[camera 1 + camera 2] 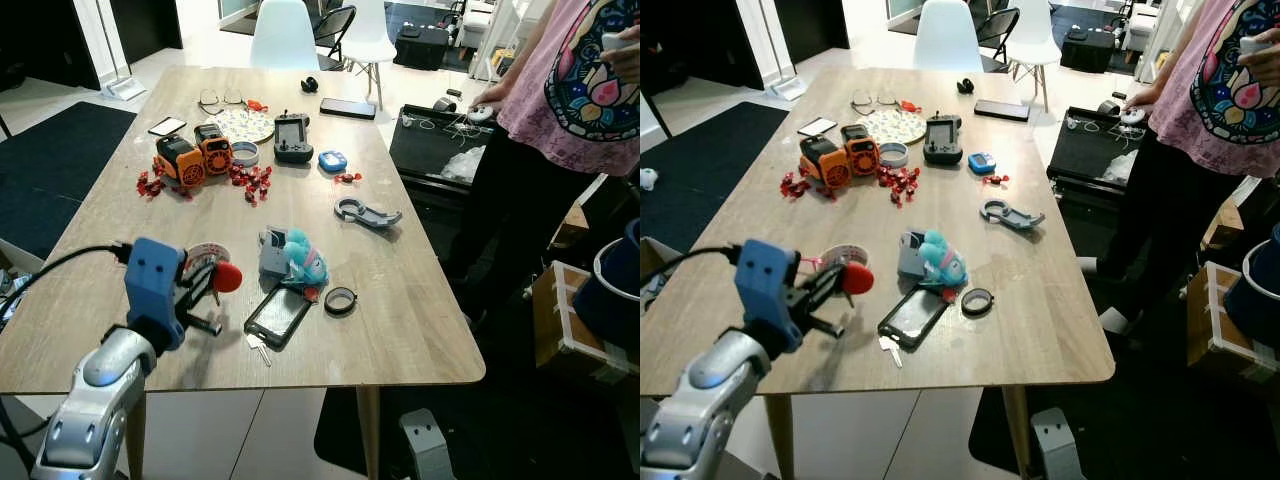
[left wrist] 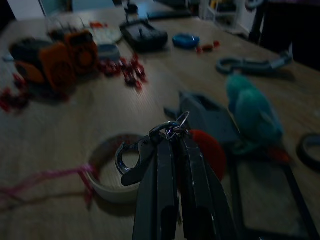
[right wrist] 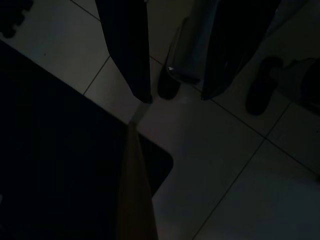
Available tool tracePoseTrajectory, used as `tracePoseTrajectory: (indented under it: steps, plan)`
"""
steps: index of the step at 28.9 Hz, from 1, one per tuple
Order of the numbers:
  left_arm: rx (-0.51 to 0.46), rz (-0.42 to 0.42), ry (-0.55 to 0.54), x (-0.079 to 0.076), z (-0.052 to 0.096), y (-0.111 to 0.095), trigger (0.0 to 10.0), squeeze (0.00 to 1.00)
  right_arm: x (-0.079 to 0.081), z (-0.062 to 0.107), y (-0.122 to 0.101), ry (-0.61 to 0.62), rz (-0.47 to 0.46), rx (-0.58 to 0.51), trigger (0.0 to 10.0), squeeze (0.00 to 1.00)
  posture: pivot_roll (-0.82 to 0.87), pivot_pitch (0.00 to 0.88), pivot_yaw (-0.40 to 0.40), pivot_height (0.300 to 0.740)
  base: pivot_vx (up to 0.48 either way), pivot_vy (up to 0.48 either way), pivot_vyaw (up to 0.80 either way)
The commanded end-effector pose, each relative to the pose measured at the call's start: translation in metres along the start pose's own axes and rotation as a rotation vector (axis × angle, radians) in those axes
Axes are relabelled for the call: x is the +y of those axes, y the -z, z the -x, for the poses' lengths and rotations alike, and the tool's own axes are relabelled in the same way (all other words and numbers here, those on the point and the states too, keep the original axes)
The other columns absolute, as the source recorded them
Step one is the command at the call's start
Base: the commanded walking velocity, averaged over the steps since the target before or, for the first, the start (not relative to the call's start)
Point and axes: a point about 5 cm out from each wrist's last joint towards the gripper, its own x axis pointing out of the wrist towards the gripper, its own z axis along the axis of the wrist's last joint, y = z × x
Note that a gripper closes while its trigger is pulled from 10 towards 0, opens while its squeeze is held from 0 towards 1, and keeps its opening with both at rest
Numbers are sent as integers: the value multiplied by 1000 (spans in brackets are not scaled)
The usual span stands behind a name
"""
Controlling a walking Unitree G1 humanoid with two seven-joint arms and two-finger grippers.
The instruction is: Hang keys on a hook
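Observation:
My left gripper point(image 1: 207, 293) hovers low over the near left part of the wooden table point(image 1: 420, 330), shut on a silver snap clasp with a small key ring point(image 2: 134, 156). A red ball hangs from the clasp, and just ahead of the fingertips is a roll of tape point(image 1: 205, 254). A single silver key point(image 1: 258, 349) lies flat on the table beside a black phone point(image 1: 279, 316). A grey hook-shaped clip point(image 1: 367, 212) lies further off, right of centre. My right gripper point(image 3: 175, 97) hangs open over a tiled floor.
A teal plush point(image 1: 301, 258) and a black ring point(image 1: 340, 300) lie near the phone. Orange toy cars point(image 1: 192, 155), red candies, a controller point(image 1: 293, 137) and a plate sit further back. A person point(image 1: 570, 100) stands at the table's right side.

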Motion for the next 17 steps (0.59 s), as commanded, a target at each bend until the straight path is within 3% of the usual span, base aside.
tracePoseTrajectory:
  steps: [1, 2, 4, 8, 14, 15, 17]
  plan:
    - [33, -105, 45, -1, 1, 2, 0, 0, 0, 1, 4, 4, -6, 15, 10000, 0, 79, 78, -54, 740, 0, 0, 0]
    - [88, -179, 102, -1, 2, 7, 0, 0, 0, 1, 4, 4, -6, 16, 10000, 0, 79, 78, -54, 740, 0, 0, 0]
    - [141, -237, 161, -2, 5, 12, 0, 0, 0, 1, 4, 5, -6, 16, 10000, 0, 79, 78, -54, 740, 0, 0, 0]
    - [289, -432, 256, 11, 12, 17, 0, 0, 0, 1, 5, 5, -8, 16, 10000, 0, 78, 76, -53, 740, 0, 0, 0]
    - [321, -476, 338, 17, 16, 13, 0, 0, 0, 1, 5, 5, -8, 17, 10000, 0, 79, 76, -53, 740, 0, 0, 0]
    - [287, -522, 293, 22, 13, 8, 0, 0, 0, 1, 5, 5, -8, 17, 10000, 0, 80, 75, -53, 740, 0, 0, 0]
    - [240, -508, 195, 30, 7, 1, 0, 0, 0, 1, 5, 4, -7, 17, 10000, 0, 82, 75, -54, 740, 0, 0, 0]
